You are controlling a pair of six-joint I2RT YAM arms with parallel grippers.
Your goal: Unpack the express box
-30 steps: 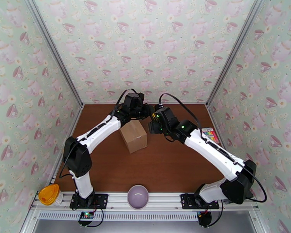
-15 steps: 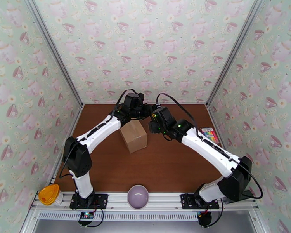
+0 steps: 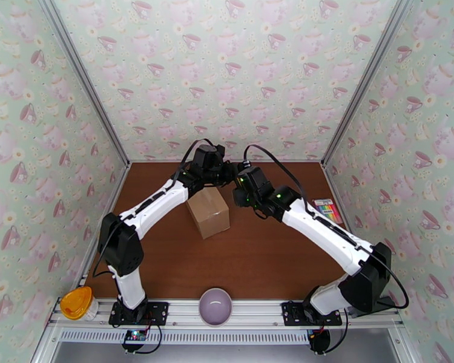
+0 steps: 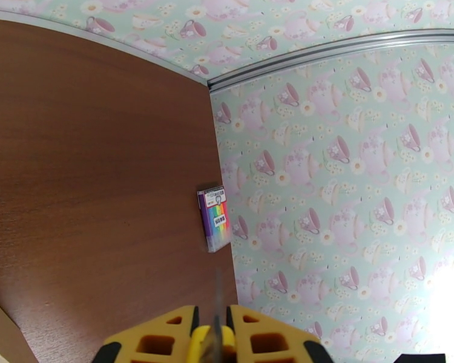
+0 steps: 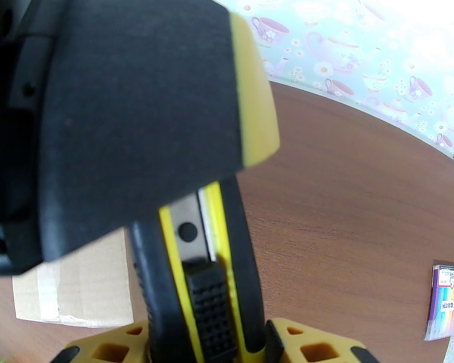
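Top external view showed you the express box (image 3: 209,212), plain brown cardboard with flaps shut and contents hidden, standing mid-worktop (image 3: 257,255) on dark wood grain. Just beyond it, your left claw (image 4: 212,316) was pinched together on the thin metal end of a black-and-yellow utility knife (image 5: 209,279). Your right claw (image 5: 209,349) flanked its ribbed handle; whether it was clamped, I cannot tell. A smooth lilac bowl (image 3: 215,306) sat at the near edge.

Purple bowl (image 3: 215,305) — rainbow packet (image 3: 328,210)
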